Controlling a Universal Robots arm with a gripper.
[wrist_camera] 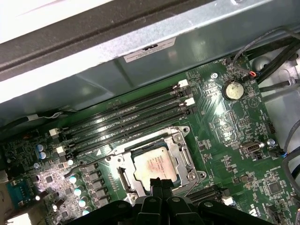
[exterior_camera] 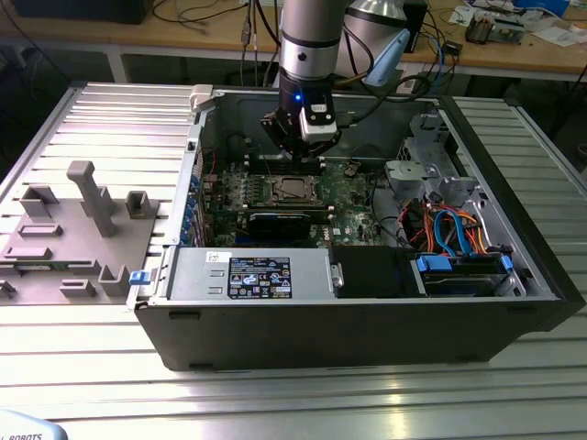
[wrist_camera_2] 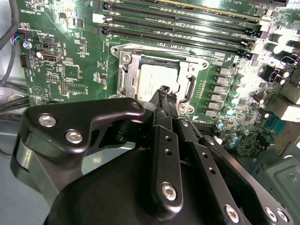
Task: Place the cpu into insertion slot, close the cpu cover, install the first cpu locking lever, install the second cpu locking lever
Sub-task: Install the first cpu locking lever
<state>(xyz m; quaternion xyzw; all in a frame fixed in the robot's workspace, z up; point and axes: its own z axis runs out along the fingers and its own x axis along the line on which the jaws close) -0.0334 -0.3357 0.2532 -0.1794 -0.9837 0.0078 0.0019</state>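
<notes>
From here I see the gripper [exterior_camera: 301,147] down inside the open computer case [exterior_camera: 367,302], hanging over the motherboard [wrist_camera: 234,140]. In both wrist views its jaws look drawn together to a narrow tip [wrist_camera_2: 164,91], with nothing I can make out between them. The cpu [wrist_camera: 156,165] lies flat in the insertion slot [exterior_camera: 275,190], its pale metal top showing through the cut-out of the cpu cover [wrist_camera: 183,151], and I judge that frame to be lying flat over it. What matters to me is the position. The tip [wrist_camera: 159,182] hovers roughly over the chip itself, with long memory slots [wrist_camera: 126,119] on both sides of the socket. What looks like a thin wire lever [wrist_camera: 93,161] runs out from one side of the socket, well apart from the tip. I cannot tell whether the tip touches the frame.
</notes>
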